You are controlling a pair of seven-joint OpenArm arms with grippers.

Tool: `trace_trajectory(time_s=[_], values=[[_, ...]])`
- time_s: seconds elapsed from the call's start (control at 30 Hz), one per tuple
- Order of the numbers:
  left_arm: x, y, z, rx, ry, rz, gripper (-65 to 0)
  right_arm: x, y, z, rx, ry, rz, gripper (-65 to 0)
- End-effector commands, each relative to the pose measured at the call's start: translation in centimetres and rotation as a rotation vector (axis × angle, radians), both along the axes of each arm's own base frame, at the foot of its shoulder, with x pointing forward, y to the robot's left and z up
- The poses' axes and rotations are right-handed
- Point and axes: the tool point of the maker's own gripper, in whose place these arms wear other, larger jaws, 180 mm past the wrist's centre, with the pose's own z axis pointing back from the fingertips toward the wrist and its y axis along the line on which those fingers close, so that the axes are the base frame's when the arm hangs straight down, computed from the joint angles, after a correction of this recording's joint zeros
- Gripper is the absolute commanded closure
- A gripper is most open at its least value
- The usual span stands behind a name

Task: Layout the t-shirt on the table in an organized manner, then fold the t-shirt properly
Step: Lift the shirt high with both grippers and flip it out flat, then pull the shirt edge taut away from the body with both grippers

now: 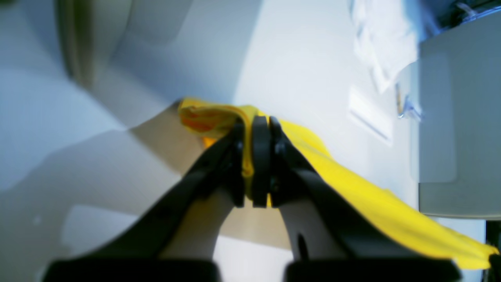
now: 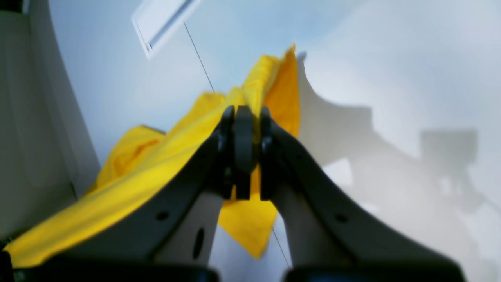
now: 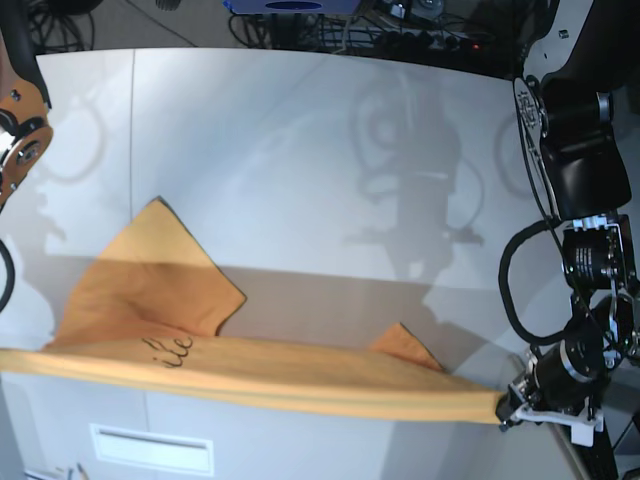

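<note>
The light orange t-shirt (image 3: 250, 370) hangs stretched as a long band above the near part of the table (image 3: 300, 150). One sleeve and the body trail back onto the tabletop, and black line markings (image 3: 165, 347) show on them. My left gripper (image 1: 256, 125) is shut on a bunched corner of the t-shirt (image 1: 352, 188); the base view shows it at the band's right end (image 3: 508, 408). My right gripper (image 2: 244, 113) is shut on the opposite end of the t-shirt (image 2: 156, 164). That end runs off the base view's left edge.
A thin dark seam line (image 3: 133, 130) runs down the table's left part. A white rectangular label (image 3: 150, 448) lies near the front edge. Cables and equipment (image 3: 400, 25) sit beyond the far edge. The left arm's links (image 3: 580, 200) stand at the right side.
</note>
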Motion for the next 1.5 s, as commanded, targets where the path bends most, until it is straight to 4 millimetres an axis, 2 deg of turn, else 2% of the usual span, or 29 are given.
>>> trace_trajectory(time_s=[0.0, 0.1, 0.23, 0.33, 0.4, 0.47, 0.57, 0.67, 0.7, 0.77, 0.83, 0.9, 0.97, 1.1, 1.2, 1.3, 1.33, 1.4, 1.47], values=[[1.7, 0.3, 3.8, 0.037, -0.094, 0.003, 0.0, 1.5, -2.2, 4.1, -0.072, -0.116, -0.039, 0.0], [3.6, -0.8, 5.2, 0.045, -0.102, -0.028, 0.0, 3.5, -2.8, 7.2, -0.153, -0.24, -0.06, 0.0], [6.4, -1.6, 7.1, 0.031, -0.1, -0.042, 0.0, 6.1, -2.2, 10.8, -0.29, -0.348, -0.031, 0.0], [8.9, -1.7, 10.7, 0.037, -0.182, -0.016, 0.0, 8.0, -1.7, 13.7, -0.352, -0.435, -0.022, 0.0], [10.3, -2.2, 13.8, 0.045, -0.248, -0.011, 0.0, 8.8, -2.0, 16.6, -0.381, -0.498, -0.032, 0.0], [11.0, -2.3, 16.6, 0.041, -0.29, -0.012, 0.0, 8.9, -2.7, 19.4, -0.41, -0.547, -0.048, 0.0], [11.3, -2.5, 20.8, 0.04, -0.369, -0.013, 0.0, 8.1, -3.2, 24.8, -0.478, -0.655, -0.055, 0.0], [10.4, -2.7, 24.5, 0.068, -0.467, -0.024, 0.0, 5.6, -2.2, 29.9, -0.621, -0.773, -0.021, 0.0], [9.9, -2.8, 25.0, 0.073, -0.491, -0.028, 0.0, 4.7, -1.7, 30.4, -0.659, -0.782, -0.008, 0.0], [8.2, -2.8, 24.7, 0.045, -0.523, -0.036, 0.0, 2.9, -0.2, 30.6, -0.733, -0.784, 0.024, 0.0], [6.6, -3.0, 22.8, 0.018, -0.505, -0.056, 0.0, 1.1, 0.3, 28.6, -0.763, -0.739, 0.035, 0.0], [4.9, -3.1, 19.6, 0.011, -0.453, -0.072, 0.0, 0.0, 1.2, 24.8, -0.737, -0.674, 0.055, 0.0], [3.2, -2.9, 14.3, 0.013, -0.363, -0.069, 0.0, -1.5, 0.8, 19.5, -0.682, -0.574, 0.046, 0.0], [-1.3, -3.1, 2.5, 0.011, -0.126, -0.076, 0.0, -4.7, 0.7, 6.6, -0.501, -0.324, 0.038, 0.0], [-5.0, -3.3, -4.4, -0.003, 0.03, -0.077, 0.0, -7.3, 0.9, -1.7, -0.387, -0.163, 0.034, 0.0], [-8.3, -3.2, -9.2, -0.012, 0.15, -0.073, 0.0, -10.1, 0.8, -7.8, -0.332, -0.069, 0.011, 0.0], [-9.3, -2.9, -10.5, -0.015, 0.184, -0.065, 0.0, -11.0, 0.7, -9.3, -0.321, -0.05, -0.003, 0.0], [-11.0, -2.6, -12.2, -0.014, 0.232, -0.06, 0.0, -13.0, 0.4, -11.6, -0.309, -0.003, -0.017, 0.0], [-12.4, -2.5, -13.4, -0.013, 0.267, -0.06, 0.0, -14.8, 0.3, -13.0, -0.307, 0.043, -0.012, 0.0]])
